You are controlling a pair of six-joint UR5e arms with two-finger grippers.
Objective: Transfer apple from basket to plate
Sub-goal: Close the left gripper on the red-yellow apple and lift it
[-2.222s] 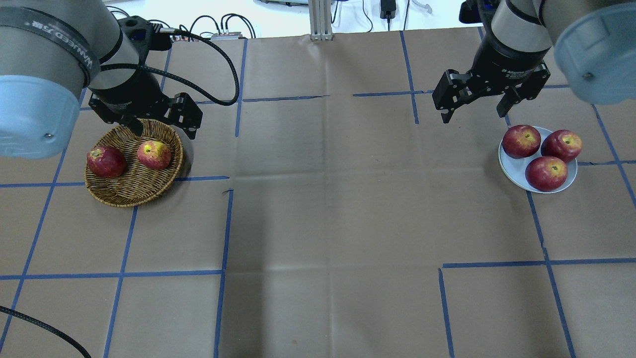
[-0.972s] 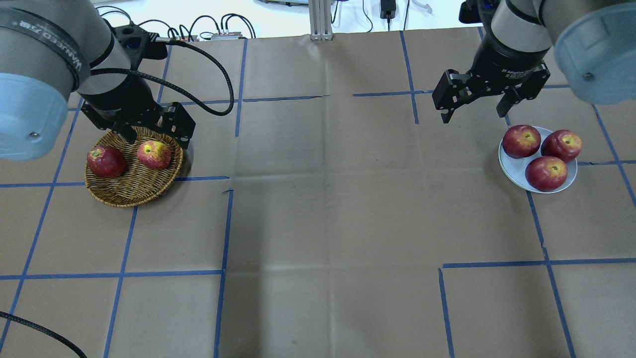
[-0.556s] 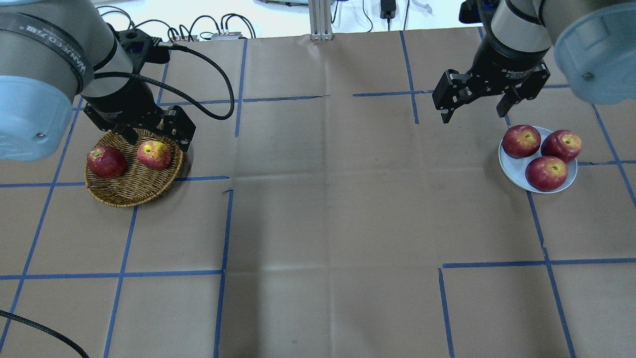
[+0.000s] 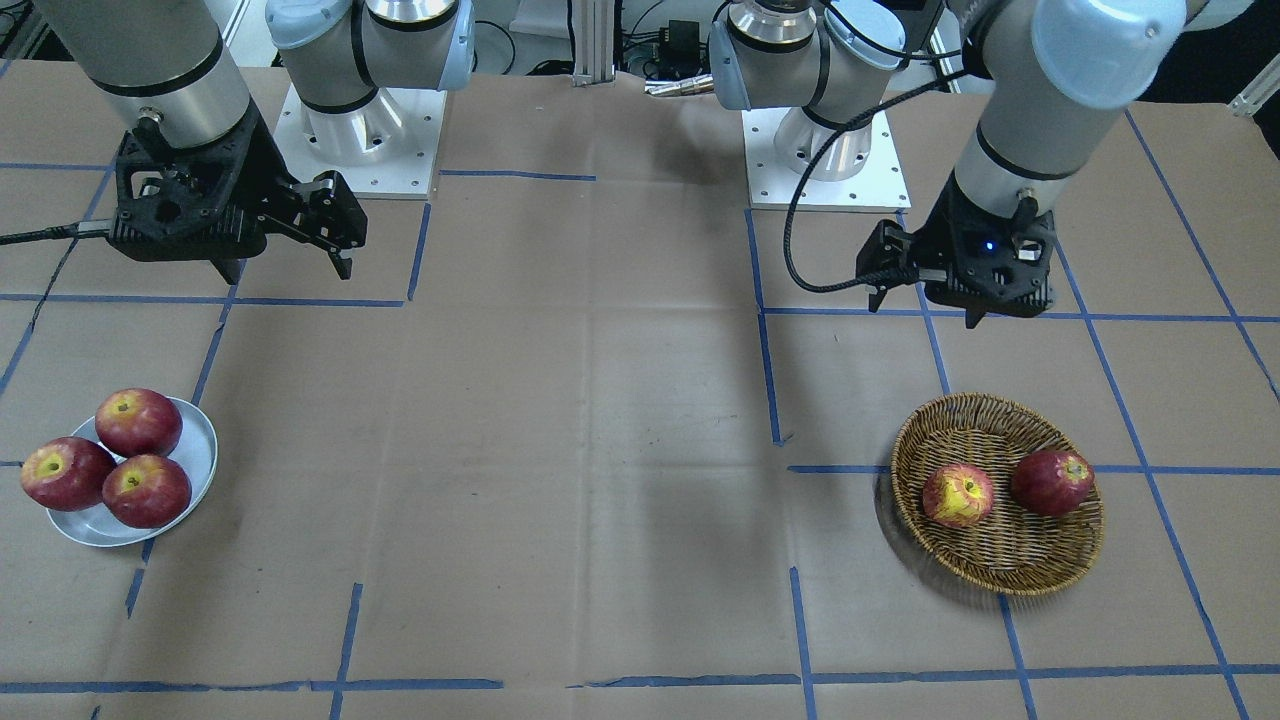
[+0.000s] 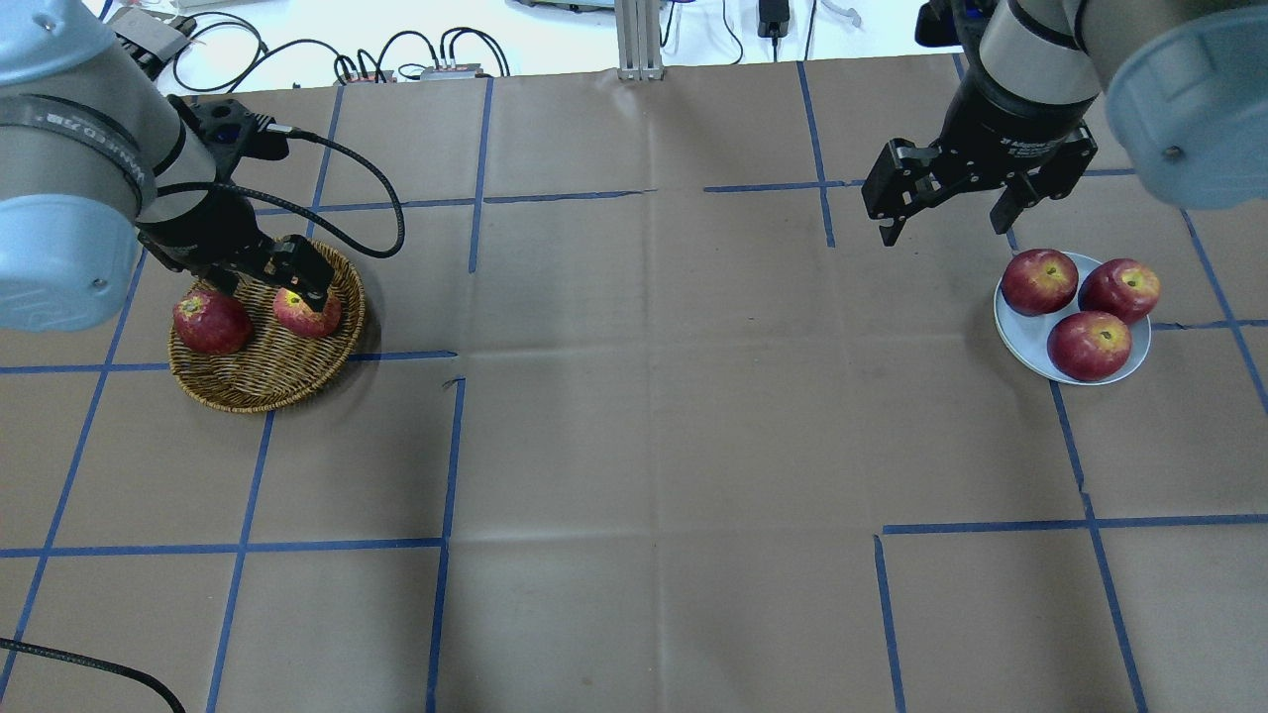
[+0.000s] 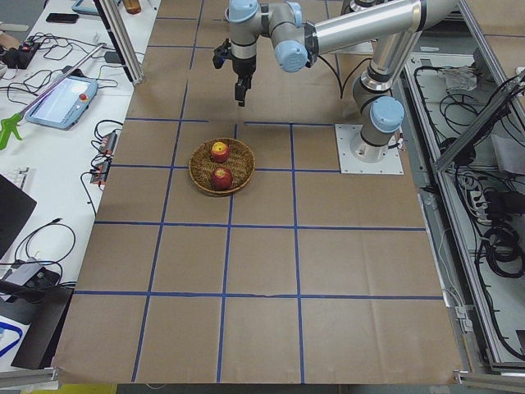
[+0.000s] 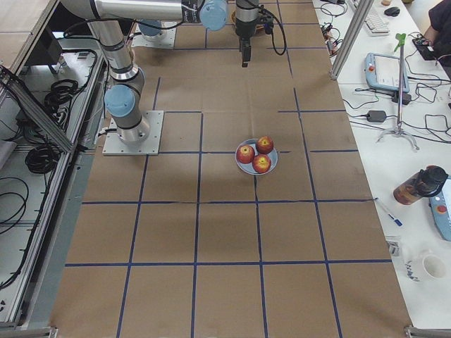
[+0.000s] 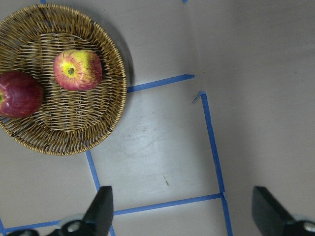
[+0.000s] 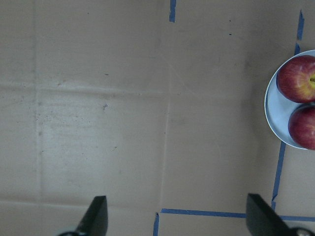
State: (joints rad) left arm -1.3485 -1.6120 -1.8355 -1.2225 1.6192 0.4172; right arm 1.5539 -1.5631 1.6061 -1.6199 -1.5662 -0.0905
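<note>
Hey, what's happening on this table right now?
The left gripper hangs open above the table beside the basket, where the yellow-patched apple and a dark red apple lie untouched. The right gripper hovers open and empty near the plate, which already holds three red apples. Nothing is gripped at this moment.

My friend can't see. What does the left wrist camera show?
A wicker basket at the top left holds a yellow-patched red apple and a dark red apple. Below, the left gripper hangs open over brown paper with blue tape lines.
</note>
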